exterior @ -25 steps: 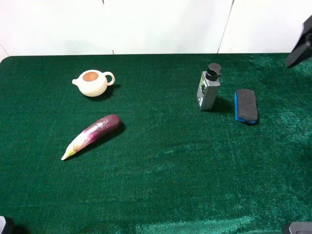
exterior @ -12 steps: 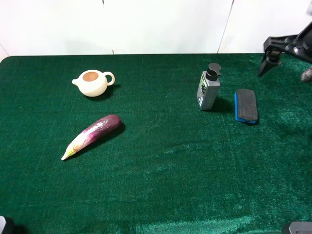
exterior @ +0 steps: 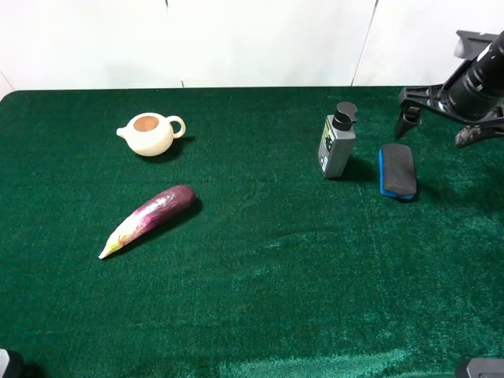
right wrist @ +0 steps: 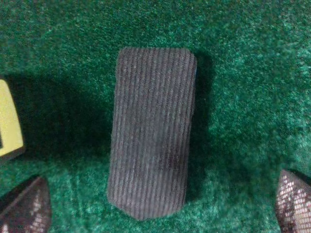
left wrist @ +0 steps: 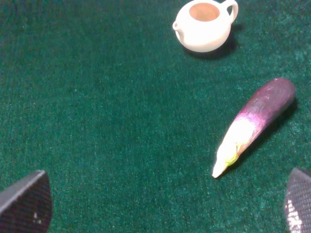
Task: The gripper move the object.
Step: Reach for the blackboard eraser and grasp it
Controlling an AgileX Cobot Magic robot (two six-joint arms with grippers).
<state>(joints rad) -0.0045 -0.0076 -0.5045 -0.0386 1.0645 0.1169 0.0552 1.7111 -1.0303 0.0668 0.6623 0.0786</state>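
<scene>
I am reading the job as barely begun. The eraser (exterior: 398, 170) is lying flat on the green counter (exterior: 276, 276), felt side up with its blue back showing along one edge. It is sitting just beside the bottle (exterior: 337, 146), on the side away from the middle, and nothing is touching it. I am holding the right tool (exterior: 435, 130) in the air over that corner of the counter. Its jaws are spread wide and carrying nothing, and it is clear of both the eraser and the bottle. Through the right wrist camera I am looking almost straight down on the felt face. One fingertip is showing on each side of it, wider apart than the eraser's short width, so the line-up is looking roughly right to me. The left tool (left wrist: 160, 204) is also gaping and empty, parked over the far side where the eggplant (left wrist: 257, 124) and teapot (left wrist: 204, 25) are lying, and I am judging it to have no part in this. The whole move is left to do: lowering onto the eraser, closing across its narrow sides, lifting it and setting it down elsewhere. The bottle is crowding one side, so I am expecting to need care with that finger on the way down.
</scene>
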